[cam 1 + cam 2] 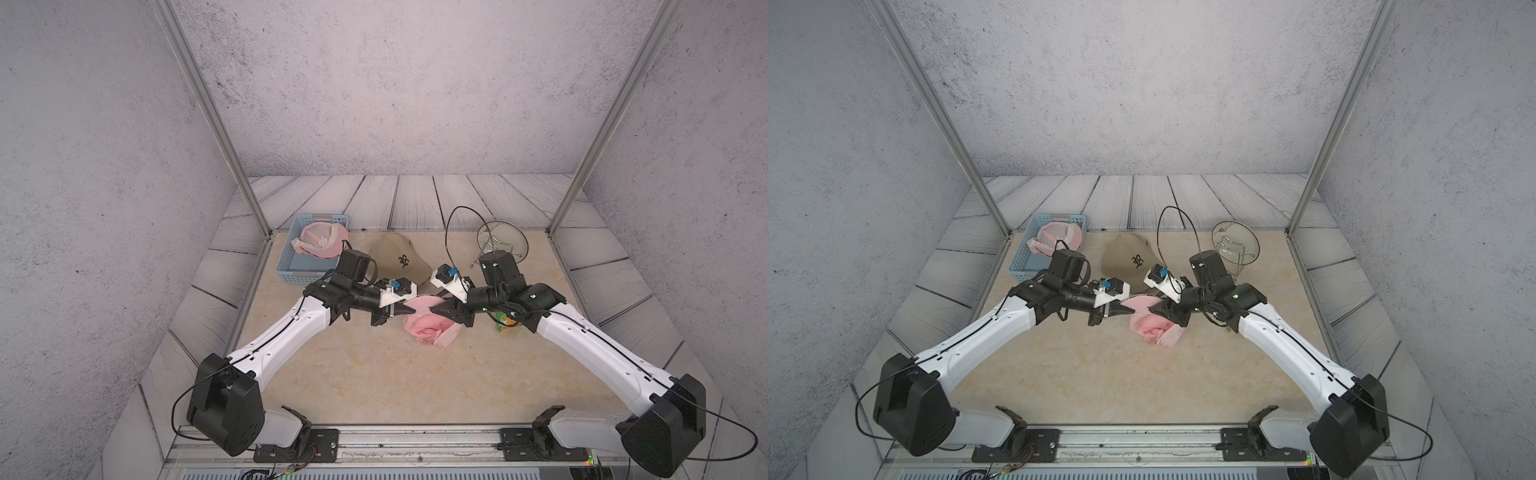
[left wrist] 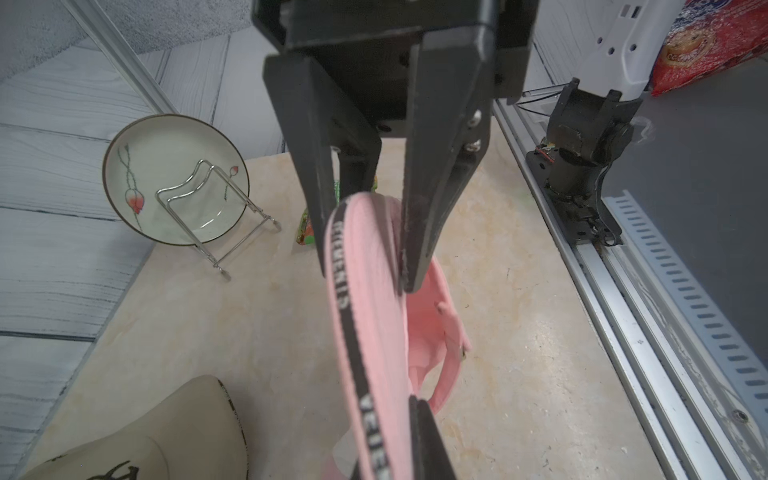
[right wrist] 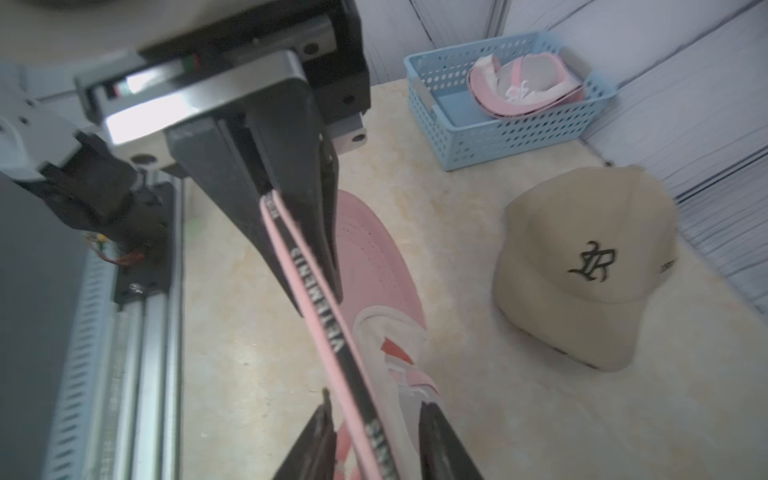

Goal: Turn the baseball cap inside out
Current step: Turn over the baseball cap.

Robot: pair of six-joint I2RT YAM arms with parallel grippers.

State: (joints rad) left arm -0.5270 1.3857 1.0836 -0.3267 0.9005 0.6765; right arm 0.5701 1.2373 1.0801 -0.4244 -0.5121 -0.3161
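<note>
Pink cloth baseball cap [image 1: 428, 328] hangs in the middle of the pale stone table [image 1: 374, 382], between the two robot hands. Its floppy part droops down toward the table top. The left gripper [image 2: 365, 270] is squeezed tight on the cap's rim, where the black band with white letters [image 2: 340, 266] runs. I think it holds there so the cap cannot slip while the soft top gets pushed through. The right gripper [image 3: 318, 301] has the same band running between its fingers. That picture is blurry, so I cannot tell if it is pinching or letting go. With the left hand on the rim, the cap can be kept up. The tan cloth cap with a black mark [image 1: 399, 259] and the blue plastic basket [image 1: 297, 275] sit behind, out of the way.
</note>
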